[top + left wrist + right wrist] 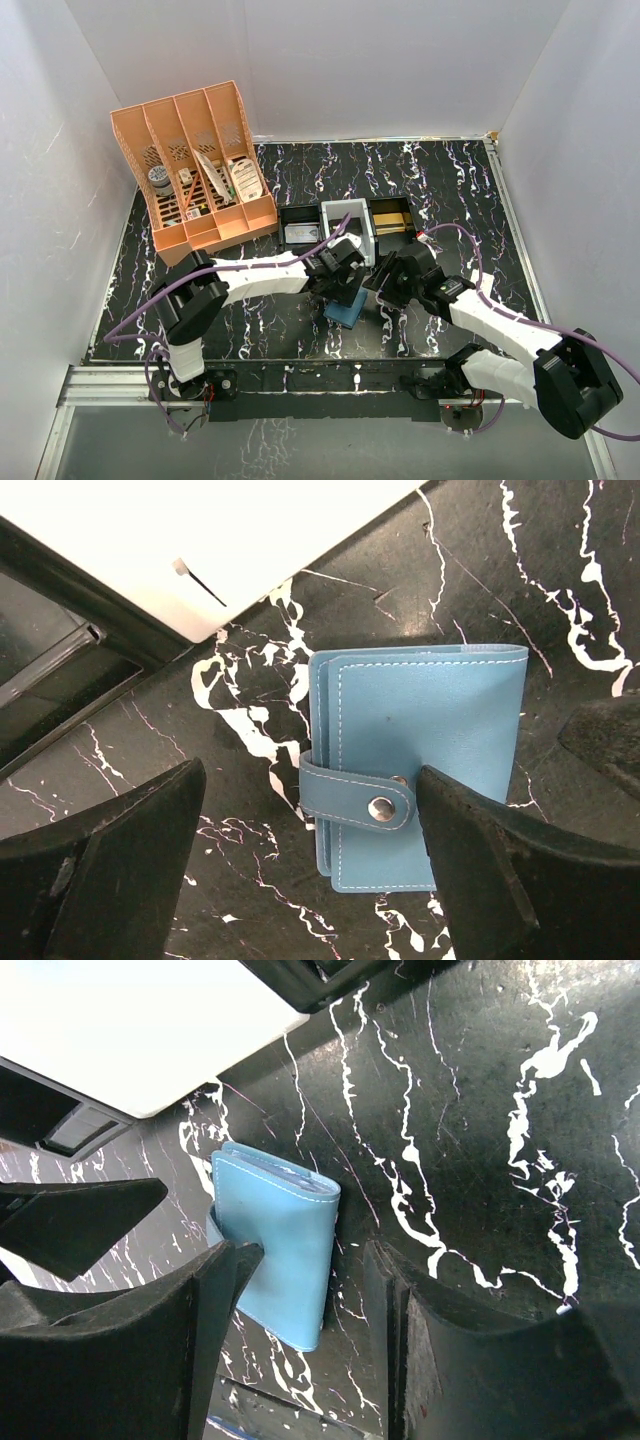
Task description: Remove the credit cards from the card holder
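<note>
Holder flat on the black marbled table, folded shut, right beneath both grippers. Left gripper hangs over it, jaws spread wide and gripping nothing. One finger stands clear on the bare table off the strap side, and the other sits right at the snap end of the strap, covering the holder's lower corner. Right gripper is low on the opposite side, jaws partly apart and clamped on nothing. The holder lies against its left finger, part of it hidden behind that finger, with its far edge reaching into the gap.

Look at the holder: teal-blue, pale stitching all round, a short strap wrapped over the open edge and fastened with a metal snap. A white tray sits just beyond one corner, not touching.
</note>
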